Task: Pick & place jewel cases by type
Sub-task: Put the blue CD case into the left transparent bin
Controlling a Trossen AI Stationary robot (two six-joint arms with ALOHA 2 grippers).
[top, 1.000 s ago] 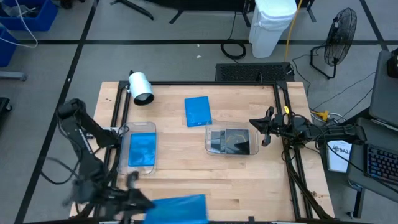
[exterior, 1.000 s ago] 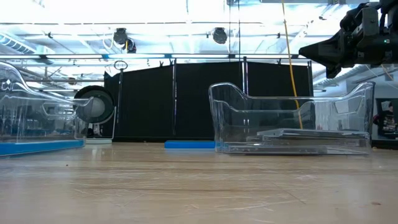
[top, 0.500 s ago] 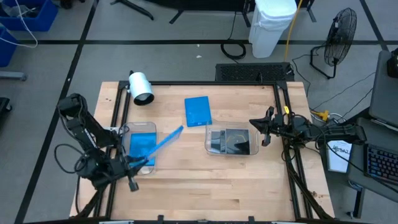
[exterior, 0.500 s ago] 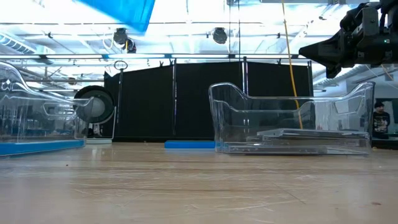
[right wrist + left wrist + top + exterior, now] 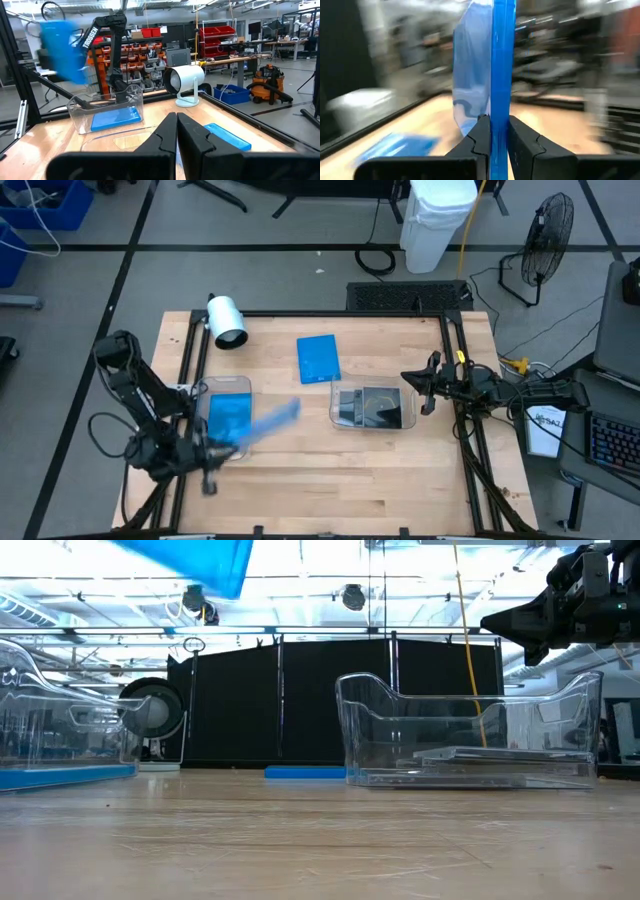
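Observation:
My left gripper (image 5: 213,448) hovers at the near side of the left clear tray (image 5: 210,395) and is shut on a bright blue jewel case (image 5: 268,423), which shows blurred high up in the low view (image 5: 190,560). Another blue case (image 5: 228,418) lies flat in that tray. A third blue case (image 5: 318,358) lies flat on the table toward the far edge. The right clear tray (image 5: 372,423) holds dark translucent cases (image 5: 350,406). My right gripper (image 5: 425,387) waits shut just right of that tray, above the table. My left gripper pinches the blue jewel case between its two fingers (image 5: 479,137) at one edge (image 5: 500,112). The fingers come slanting from the table's near left side. The case is lifted clear and sticks out past the fingers, edge-on to the wrist camera, over the left tray's right side.
A white cylindrical device (image 5: 227,321) stands at the table's far left corner. Black frame rails (image 5: 190,370) run along the left and right table edges. Bare wood (image 5: 340,480) stretches between the trays and the near edge.
My left arm has swung from the table's near edge toward the left tray, carrying the blue case down and over the tray's right side. The case has turned from lying flat near the edge to pointing toward the right tray. It is still moving and blurred.

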